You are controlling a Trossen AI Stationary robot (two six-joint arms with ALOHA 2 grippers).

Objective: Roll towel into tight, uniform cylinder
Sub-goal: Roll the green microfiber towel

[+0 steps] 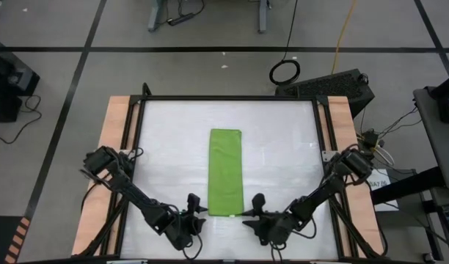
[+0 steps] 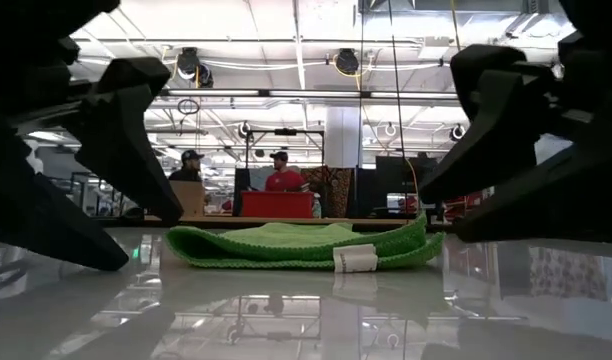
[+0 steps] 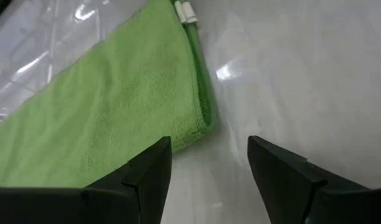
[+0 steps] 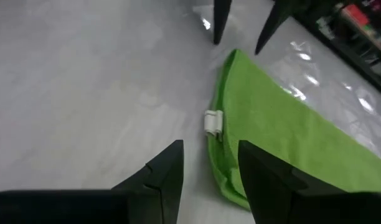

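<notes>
The lime-green towel lies flat on the white table as a long folded strip that runs from far to near. A white tag sticks out of its near short edge. My left gripper is open, low over the table just left of the towel's near left corner. My right gripper is open, low at the towel's near right corner. In the right wrist view one of its fingers shows in front of the towel's edge. I see no touch by either gripper. In the low view the towel lies between the two grippers.
The table has a black frame and wooden side strips. White tabletop shows on both sides of the towel. People and shop furniture stand in the room beyond the far edge.
</notes>
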